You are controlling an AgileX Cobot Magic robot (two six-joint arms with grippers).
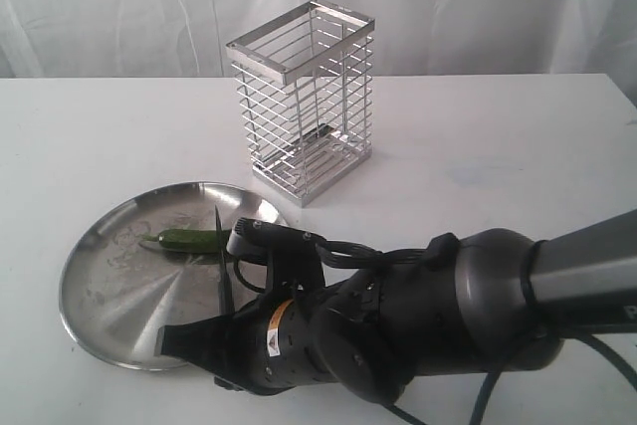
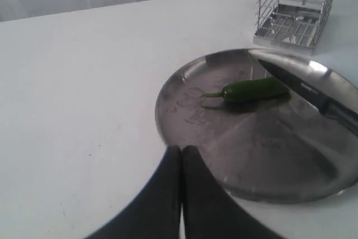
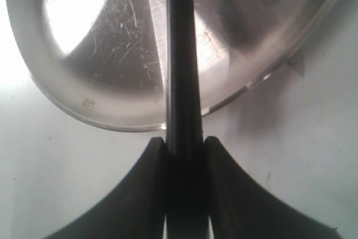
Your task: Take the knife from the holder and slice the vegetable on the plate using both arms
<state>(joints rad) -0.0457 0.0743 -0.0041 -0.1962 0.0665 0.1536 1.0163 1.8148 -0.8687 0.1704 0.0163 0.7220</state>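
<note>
The shiny steel plate (image 1: pixel 109 296) lies at the front left of the table, with the small dark green vegetable (image 1: pixel 189 239) on its far part. My right gripper (image 1: pixel 227 330) is shut on the handle of the black knife (image 1: pixel 221 261). The blade reaches over the plate and its tip is past the vegetable's thick end, toward the far rim. The right wrist view shows the knife (image 3: pixel 183 54) clamped between both fingers of the gripper (image 3: pixel 184 144) above the plate (image 3: pixel 100 43). My left gripper (image 2: pixel 182 150) is shut on nothing beside the plate rim (image 2: pixel 168 127), apart from the vegetable (image 2: pixel 251 89) and the blade (image 2: pixel 296 85).
The silver wire holder (image 1: pixel 309 97) stands upright behind the plate and holds no knife; it also shows as the holder (image 2: pixel 296 4) in the left wrist view. The bulky right arm (image 1: pixel 418 316) and its cable fill the front of the table. A white curtain hangs behind.
</note>
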